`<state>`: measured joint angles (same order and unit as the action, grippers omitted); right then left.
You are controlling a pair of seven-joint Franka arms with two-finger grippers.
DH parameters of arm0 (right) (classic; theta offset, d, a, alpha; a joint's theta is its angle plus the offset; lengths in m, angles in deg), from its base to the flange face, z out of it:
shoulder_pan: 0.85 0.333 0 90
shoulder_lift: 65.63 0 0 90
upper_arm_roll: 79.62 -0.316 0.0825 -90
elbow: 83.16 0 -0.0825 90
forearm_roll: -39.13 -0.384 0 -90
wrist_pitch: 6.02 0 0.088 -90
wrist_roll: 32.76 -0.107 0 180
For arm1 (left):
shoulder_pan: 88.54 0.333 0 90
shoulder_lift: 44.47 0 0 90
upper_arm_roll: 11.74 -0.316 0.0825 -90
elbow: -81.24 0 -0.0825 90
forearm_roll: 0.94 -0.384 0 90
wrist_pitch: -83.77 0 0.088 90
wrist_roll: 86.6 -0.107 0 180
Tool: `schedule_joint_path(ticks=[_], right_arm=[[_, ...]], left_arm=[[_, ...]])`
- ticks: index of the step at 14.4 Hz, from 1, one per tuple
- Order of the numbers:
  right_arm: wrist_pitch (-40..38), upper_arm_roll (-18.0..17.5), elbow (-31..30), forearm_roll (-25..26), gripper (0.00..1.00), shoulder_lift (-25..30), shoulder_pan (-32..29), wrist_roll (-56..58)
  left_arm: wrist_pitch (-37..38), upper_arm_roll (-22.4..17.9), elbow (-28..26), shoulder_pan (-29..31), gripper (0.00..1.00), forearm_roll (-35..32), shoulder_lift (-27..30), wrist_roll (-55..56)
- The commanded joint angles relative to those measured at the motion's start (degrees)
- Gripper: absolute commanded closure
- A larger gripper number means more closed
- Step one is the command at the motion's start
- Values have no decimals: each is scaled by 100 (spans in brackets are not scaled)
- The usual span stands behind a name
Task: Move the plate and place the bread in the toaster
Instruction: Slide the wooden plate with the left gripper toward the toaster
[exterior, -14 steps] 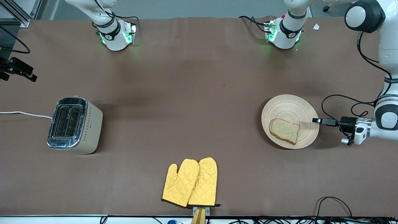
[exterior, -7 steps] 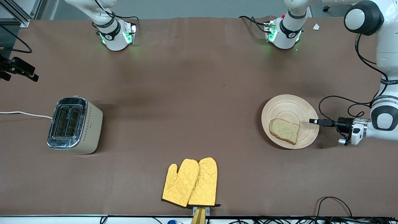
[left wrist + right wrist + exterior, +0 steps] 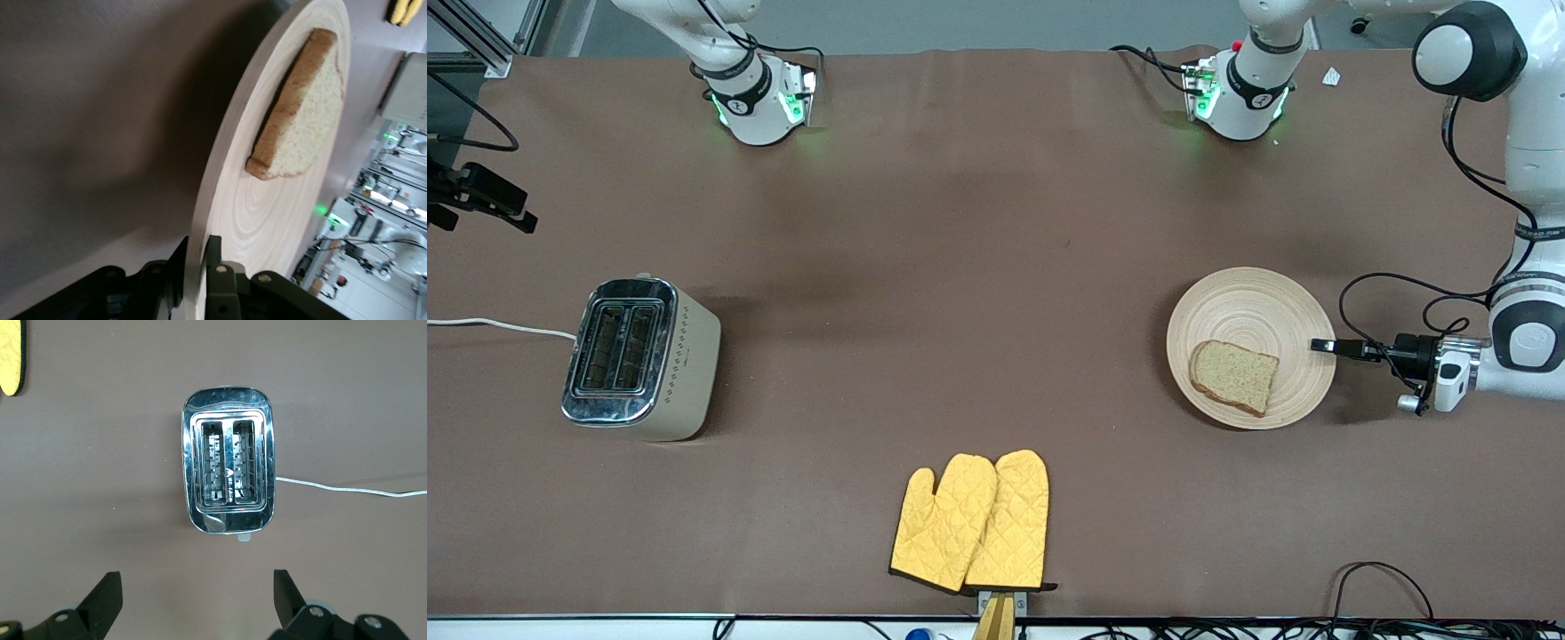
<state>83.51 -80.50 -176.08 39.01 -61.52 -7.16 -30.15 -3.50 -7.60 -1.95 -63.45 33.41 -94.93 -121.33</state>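
Observation:
The pale wooden plate [image 3: 1254,307] lies toward the left arm's end of the table, with the brown bread [image 3: 1233,376] flat on its part nearer the front camera. My left gripper [image 3: 1323,345] reaches in slanting downward and is shut on the plate's rim; in the left wrist view the fingers [image 3: 215,250] pinch the plate's edge [image 3: 220,173], with the bread [image 3: 303,110] farther along the plate. The cream toaster [image 3: 640,356] stands toward the right arm's end, slots up and empty. My right gripper [image 3: 195,581] is open and empty, hovering high above the toaster [image 3: 228,468].
A pair of yellow oven mitts [image 3: 974,523] lies near the table's front edge, mid-table. The toaster's white cord [image 3: 498,326] runs off the right arm's end of the table. Brown tabletop [image 3: 960,311] spans between toaster and plate.
My left gripper slid onto the plate's rim and closed on it. The plate and bread then shifted slightly toward the right arm's end. The right gripper barely moved.

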Motion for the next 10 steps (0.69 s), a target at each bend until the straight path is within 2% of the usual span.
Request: schedule_joint_path(ticks=[1,5,10], right_arm=[[39,27,-104,-58,0,126,41,-41],[56,27,-113,-50,0,126,41,-41],[65,9,-113,-58,0,126,50,-50]], left_arm=[[613,26,-75,-31,100,501,97,81],[729,385,-48,-74,100,739,89,63],[606,492,-31,-960,100,1292,106,98]])
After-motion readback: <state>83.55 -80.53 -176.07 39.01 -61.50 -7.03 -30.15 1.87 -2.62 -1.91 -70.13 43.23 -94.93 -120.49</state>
